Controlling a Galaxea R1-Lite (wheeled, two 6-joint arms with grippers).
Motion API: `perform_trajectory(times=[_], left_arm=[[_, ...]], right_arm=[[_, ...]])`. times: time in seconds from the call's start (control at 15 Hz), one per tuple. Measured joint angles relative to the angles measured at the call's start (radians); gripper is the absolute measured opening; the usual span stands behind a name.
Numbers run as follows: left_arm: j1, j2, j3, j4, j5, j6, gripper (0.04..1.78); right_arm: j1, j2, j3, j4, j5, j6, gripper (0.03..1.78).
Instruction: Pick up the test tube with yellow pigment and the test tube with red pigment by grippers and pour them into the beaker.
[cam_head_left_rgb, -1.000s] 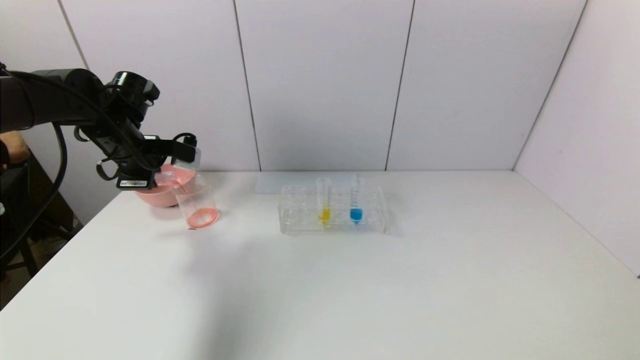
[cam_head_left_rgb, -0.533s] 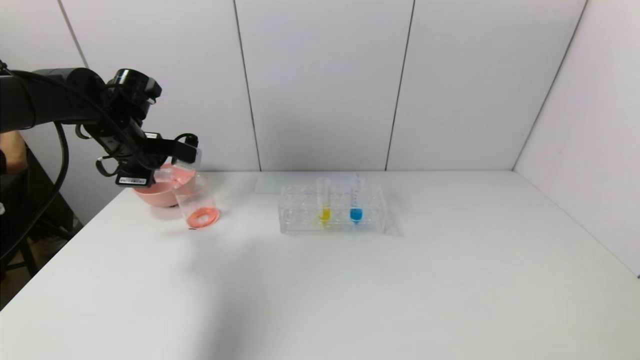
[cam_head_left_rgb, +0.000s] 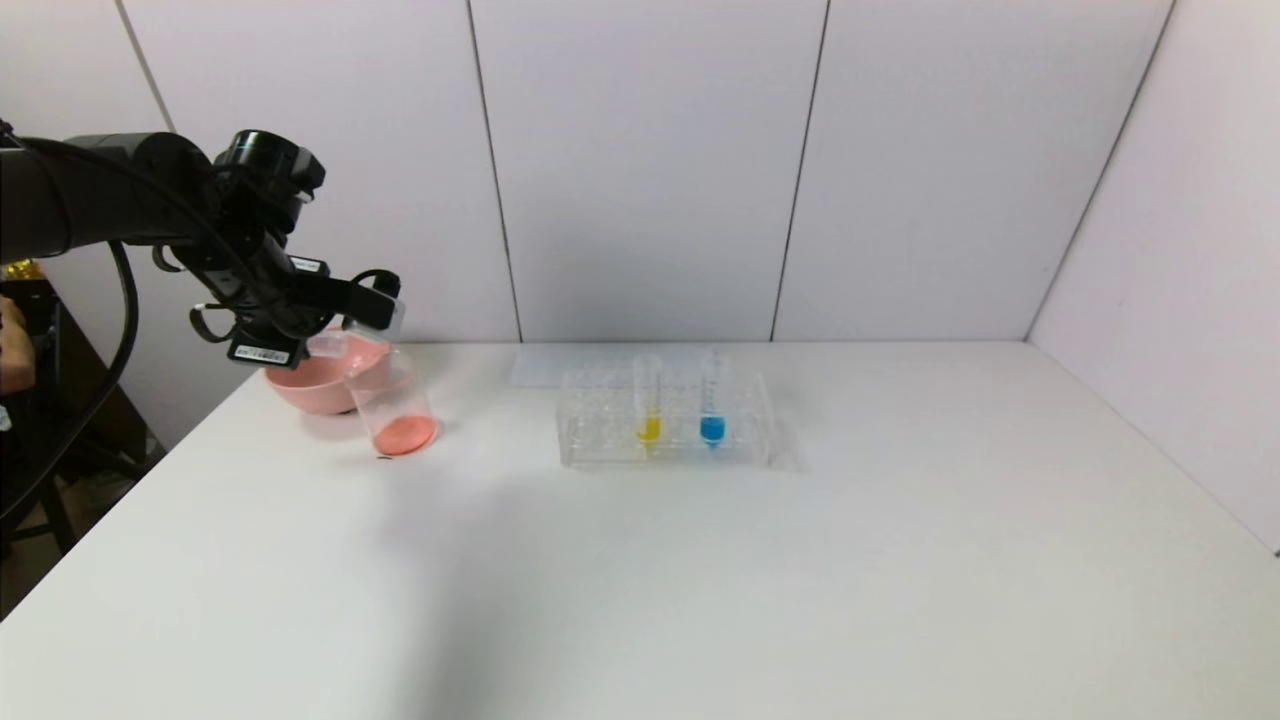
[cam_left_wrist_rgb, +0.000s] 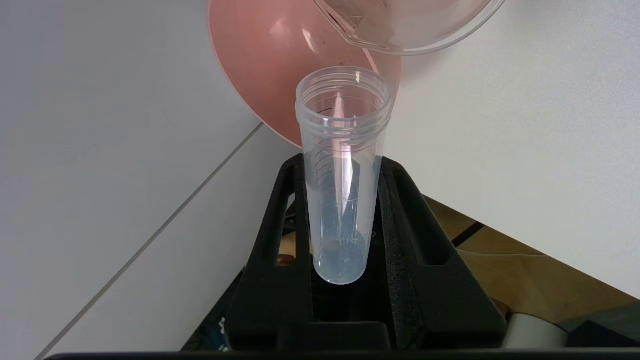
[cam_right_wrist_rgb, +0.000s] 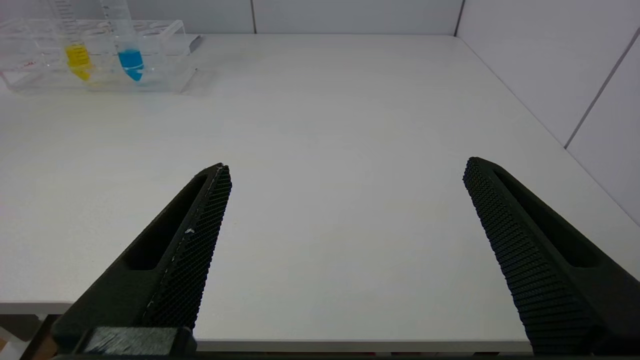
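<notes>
Left gripper: seen at the upper left of the head view, raised above the back-left part of the table; its jaws are clamped on a clear tube.
Test tube with red pigment: held tilted between the 2 black fingers of the left gripper, open mouth pointed toward the beaker; in the left wrist view it looks empty.
Pink bowl: set at the far left of the table, just behind and beside the beaker, under the left gripper.
Beaker: found left of centre in the head view, standing on the table; orange-red liquid is seen at its bottom.
Tube rack: clear, placed at the middle of the head view, well apart from the beaker.
Test tube with yellow pigment: stood upright in the rack, yellow liquid low down.
Blue-liquid tube: stood upright in the rack, just right of the yellow one.
Right gripper: not seen in the head view; in the right wrist view its 2 fingers are spread wide over bare table, nothing held, with the rack at the upper left of that frame.
</notes>
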Motion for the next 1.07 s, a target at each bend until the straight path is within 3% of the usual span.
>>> perform_trajectory(times=[1.07], left_arm=[[0.018,-0.042,0.011,0.017,-0.008,0.001,0.44]], right_arm=[[0.000,0.000,0.000,0.000,0.000,0.000,1.70]])
